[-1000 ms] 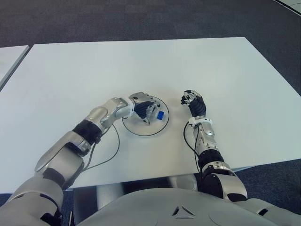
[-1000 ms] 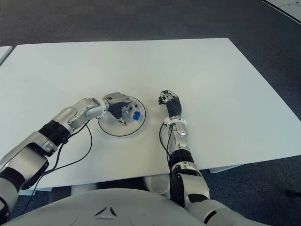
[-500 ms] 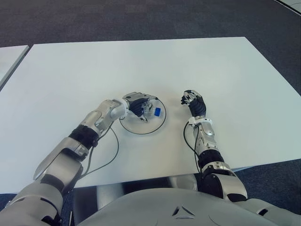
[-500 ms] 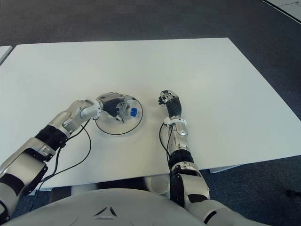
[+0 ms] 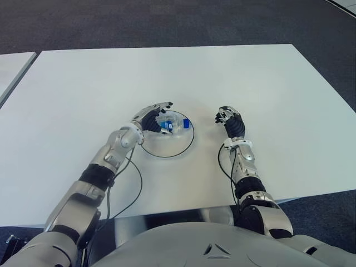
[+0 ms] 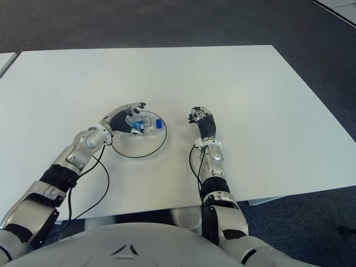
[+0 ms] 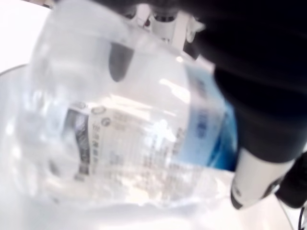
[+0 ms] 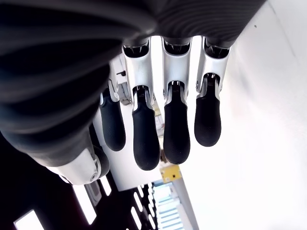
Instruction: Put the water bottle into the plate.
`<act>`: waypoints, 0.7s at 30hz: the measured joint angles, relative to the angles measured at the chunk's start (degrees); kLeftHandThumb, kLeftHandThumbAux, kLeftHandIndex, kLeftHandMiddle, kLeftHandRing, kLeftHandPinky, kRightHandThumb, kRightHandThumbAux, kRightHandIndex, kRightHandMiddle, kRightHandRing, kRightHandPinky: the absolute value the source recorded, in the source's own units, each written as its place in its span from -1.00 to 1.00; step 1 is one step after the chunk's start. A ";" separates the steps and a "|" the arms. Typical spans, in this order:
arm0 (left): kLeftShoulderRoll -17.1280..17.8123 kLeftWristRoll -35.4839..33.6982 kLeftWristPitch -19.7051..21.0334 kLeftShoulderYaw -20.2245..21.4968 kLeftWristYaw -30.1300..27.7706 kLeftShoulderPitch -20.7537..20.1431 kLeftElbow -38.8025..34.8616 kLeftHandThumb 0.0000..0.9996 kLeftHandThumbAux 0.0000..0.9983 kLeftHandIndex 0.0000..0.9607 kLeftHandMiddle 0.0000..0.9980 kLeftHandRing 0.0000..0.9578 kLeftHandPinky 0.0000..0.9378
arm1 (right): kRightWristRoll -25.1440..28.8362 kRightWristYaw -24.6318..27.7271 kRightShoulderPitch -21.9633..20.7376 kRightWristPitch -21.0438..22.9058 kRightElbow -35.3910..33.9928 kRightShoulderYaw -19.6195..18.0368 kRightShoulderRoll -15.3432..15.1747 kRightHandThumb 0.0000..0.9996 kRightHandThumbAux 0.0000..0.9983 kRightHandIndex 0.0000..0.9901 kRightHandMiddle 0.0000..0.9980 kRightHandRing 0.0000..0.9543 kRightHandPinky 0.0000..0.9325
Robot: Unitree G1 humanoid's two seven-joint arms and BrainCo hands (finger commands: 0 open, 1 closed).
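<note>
On the white table [image 5: 267, 78], the right hand [image 5: 231, 121] shows to the right of the plate, its fingers [image 8: 146, 136] loosely curled and holding nothing. To its left, the plate [image 5: 177, 149] with a dark rim carries the water bottle [image 5: 173, 124], which lies on its side in the far half, blue cap pointing right. The left hand [image 5: 150, 118] sits at the bottle's left end, fingers spread and released around it rather than clenched.
</note>
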 measured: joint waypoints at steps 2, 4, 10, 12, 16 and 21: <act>-0.60 -0.79 -0.71 1.12 1.86 0.85 0.00 0.23 0.47 -0.68 -0.58 -0.58 -0.44 | 0.06 0.00 0.01 0.00 0.00 0.00 -0.02 0.42 0.45 -0.12 0.23 0.21 0.23; -1.17 -1.75 -1.54 2.20 3.40 1.75 -0.05 0.38 0.52 -0.62 -0.55 -0.54 -0.37 | 0.05 0.00 0.00 0.02 0.01 0.03 -0.07 0.42 0.45 -0.12 0.23 0.22 0.24; -3.13 -4.81 -3.32 5.24 6.58 4.18 0.05 0.76 0.63 -0.43 -0.41 -0.38 -0.31 | -0.09 0.00 0.02 0.02 0.00 0.15 -0.29 0.41 0.45 -0.12 0.23 0.22 0.25; -3.77 -5.70 -4.09 6.03 7.63 4.68 0.36 0.88 0.64 -0.33 -0.33 -0.20 -0.23 | -0.13 0.00 0.02 0.02 0.01 0.18 -0.33 0.42 0.45 -0.12 0.23 0.22 0.24; -5.17 -6.90 -6.38 7.96 10.98 5.52 1.06 0.97 0.40 -0.19 -0.16 0.02 -0.18 | -0.22 0.00 0.02 0.02 0.05 0.21 -0.37 0.42 0.45 -0.12 0.23 0.22 0.24; -5.94 -7.29 -8.23 9.96 14.75 6.79 1.20 1.00 0.33 -0.11 0.04 0.13 -0.11 | -0.23 0.01 0.01 0.01 0.04 0.22 -0.38 0.42 0.45 -0.12 0.23 0.22 0.24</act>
